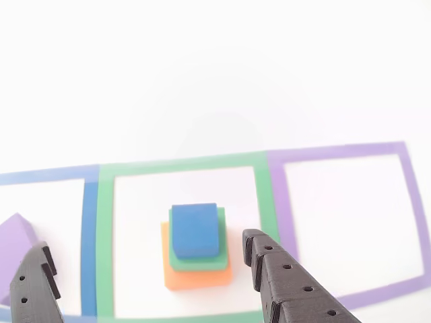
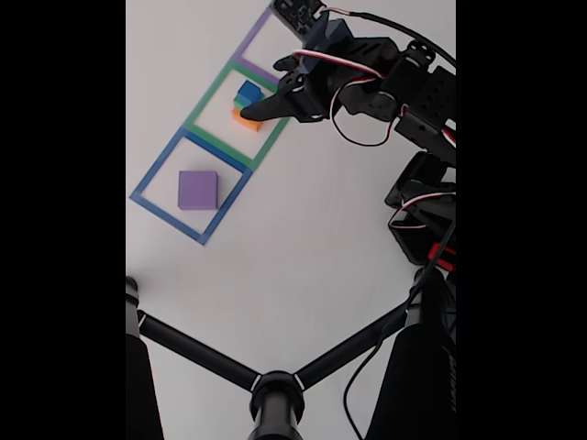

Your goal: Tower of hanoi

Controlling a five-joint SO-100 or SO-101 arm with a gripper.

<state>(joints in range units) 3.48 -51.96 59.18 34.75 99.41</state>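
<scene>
Gripper [image 1: 151,259] spread wide, holding nothing, fingers straddling the stack; descent should centre on the blue cube [image 1: 195,230] alone, clear of the green block [image 1: 197,259] beneath. Left to right in the other view: blue outline [image 1: 89,235] holding the purple block [image 1: 15,245]; green outline [image 1: 182,163] holding blue on green on orange block [image 1: 197,277]; purple outline [image 1: 337,151] apparently vacant, partly cropped.

No text, label, brand, number or sign can be read on anything in either view.
</scene>
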